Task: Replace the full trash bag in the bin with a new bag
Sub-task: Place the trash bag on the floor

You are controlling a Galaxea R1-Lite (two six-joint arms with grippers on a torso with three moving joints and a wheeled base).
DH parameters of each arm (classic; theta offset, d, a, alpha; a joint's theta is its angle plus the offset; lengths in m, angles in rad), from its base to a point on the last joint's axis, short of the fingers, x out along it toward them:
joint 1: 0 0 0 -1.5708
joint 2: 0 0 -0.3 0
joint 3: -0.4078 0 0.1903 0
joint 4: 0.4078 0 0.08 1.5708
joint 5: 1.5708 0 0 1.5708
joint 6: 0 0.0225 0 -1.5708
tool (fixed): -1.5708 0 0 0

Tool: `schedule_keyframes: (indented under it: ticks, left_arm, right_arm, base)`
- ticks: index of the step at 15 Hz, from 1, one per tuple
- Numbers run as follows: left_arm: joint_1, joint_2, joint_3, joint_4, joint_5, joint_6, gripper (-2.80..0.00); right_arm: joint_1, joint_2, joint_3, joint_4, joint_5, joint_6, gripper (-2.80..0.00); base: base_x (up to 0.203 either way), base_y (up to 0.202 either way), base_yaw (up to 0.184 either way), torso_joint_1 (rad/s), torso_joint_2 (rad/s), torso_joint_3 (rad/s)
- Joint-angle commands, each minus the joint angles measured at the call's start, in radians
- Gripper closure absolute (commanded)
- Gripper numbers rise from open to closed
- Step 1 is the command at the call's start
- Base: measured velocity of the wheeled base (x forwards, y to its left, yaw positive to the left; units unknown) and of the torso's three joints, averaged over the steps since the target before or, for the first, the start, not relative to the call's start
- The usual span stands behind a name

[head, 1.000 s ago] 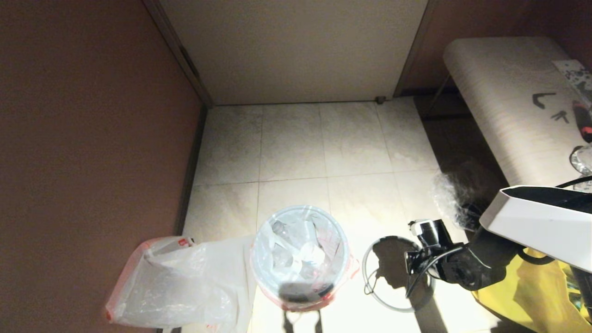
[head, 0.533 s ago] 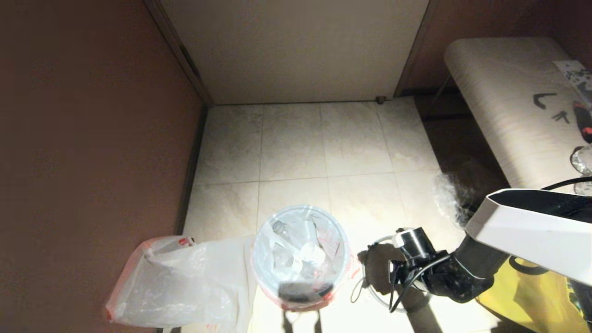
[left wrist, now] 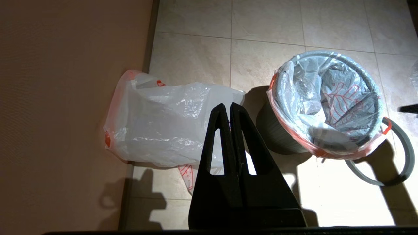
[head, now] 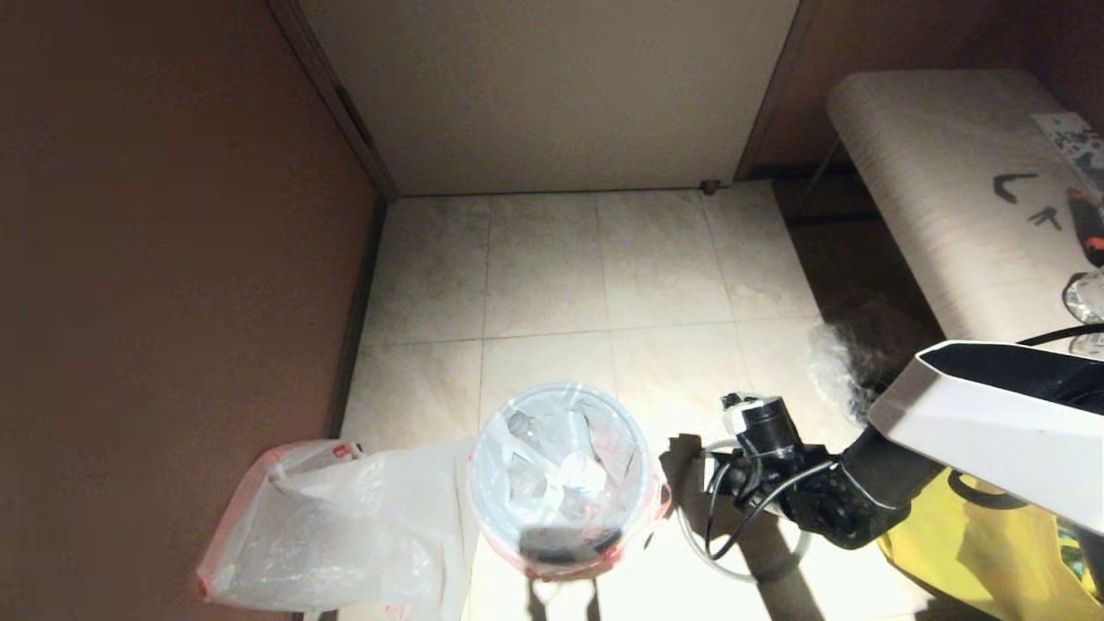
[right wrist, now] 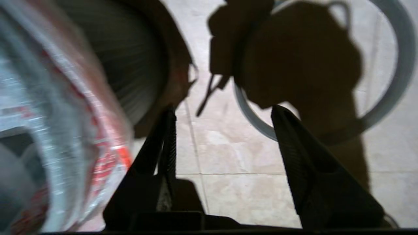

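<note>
Reaching toward the bin [head: 561, 552] with the right gripper [right wrist: 222, 114], I am holding its jaws apart with nothing between them. In the right wrist view the pinkish-red edge of the full trash bag [right wrist: 98, 107] is filling the left of the frame, just beside one open finger, so the bag's folded-over lip is lying to the side of the fingers, not between them. The coming move is turning on that sideways offset, I judge: the gripper is needing to shift toward the bin before it can close on the lip.

In the head view the right gripper [head: 690, 474] is sitting at lower centre-right, just beside the bin, over the loose grey hoop [head: 733, 569] that is lying flat on the floor tiles [head: 543, 276]. The right arm is clearly the nearer one.

The left gripper [left wrist: 229, 109] is parking with its fingers pressed together, appearing only in the left wrist view. That view is also giving me what the close view is not: the full trash bag [left wrist: 329, 107] is sitting in the bin with its edge folded over the rim, and the new bag [left wrist: 163, 127] is lying slack at centre-left against the brown wall [left wrist: 65, 98].
</note>
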Motion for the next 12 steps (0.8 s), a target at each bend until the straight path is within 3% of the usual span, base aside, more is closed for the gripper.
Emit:
schedule_keyframes:
  ticks: [1, 8, 12]
  left_arm:
    - [0.001, 0.000, 0.000, 0.000, 0.001, -0.001, 0.00]
    - [0.001, 0.000, 0.000, 0.000, 0.001, -0.001, 0.00]
    - [0.001, 0.000, 0.000, 0.000, 0.001, -0.001, 0.00]
  right_arm:
    - [0.025, -0.007, -0.008, -0.006, 0.001, 0.005, -2.80]
    - [0.109, -0.002, 0.007, -0.010, -0.001, 0.098, -2.80]
    - [0.123, 0.020, 0.018, -0.010, -0.009, 0.104, -2.80]
  base:
    - [0.000, 0.000, 0.000, 0.000, 0.00, 0.000]
    - [0.000, 0.000, 0.000, 0.000, 0.00, 0.000]
    - [0.000, 0.000, 0.000, 0.000, 0.00, 0.000]
